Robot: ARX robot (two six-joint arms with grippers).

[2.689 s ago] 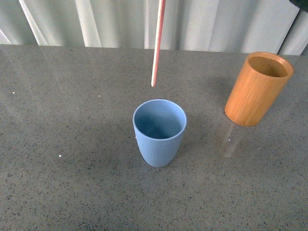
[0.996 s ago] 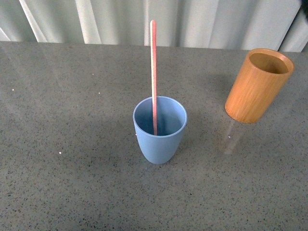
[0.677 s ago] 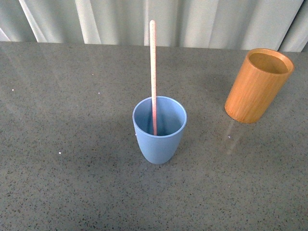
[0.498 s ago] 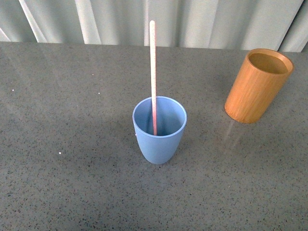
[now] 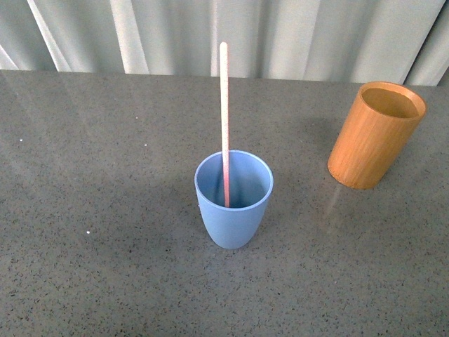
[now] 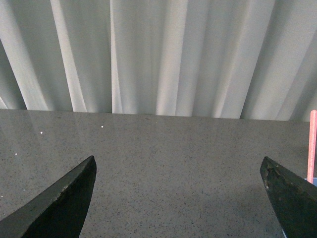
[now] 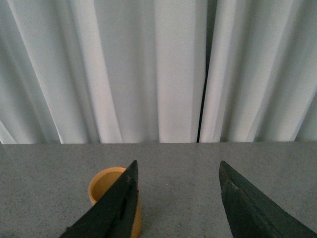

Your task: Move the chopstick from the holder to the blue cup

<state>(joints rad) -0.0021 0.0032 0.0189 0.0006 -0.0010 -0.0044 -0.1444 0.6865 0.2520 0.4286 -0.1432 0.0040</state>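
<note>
Pale curtains behind a grey speckled worktop [image 5: 84, 281]; chopstick stands in the cup.

Left end effector [image 6: 181, 198] and right end effector [image 7: 178, 203] hang spread and empty, clear of everything. Chopstick [image 5: 224, 119] leans upright inside the blue cup [image 5: 233, 210]; holder [image 5: 374, 137] sits empty, far right.

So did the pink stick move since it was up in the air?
Yes. The chopstick went down: before, its tip hung above the blue cup; now its lower end stands inside that cup, nearly upright. The holder stayed beside it.
</note>
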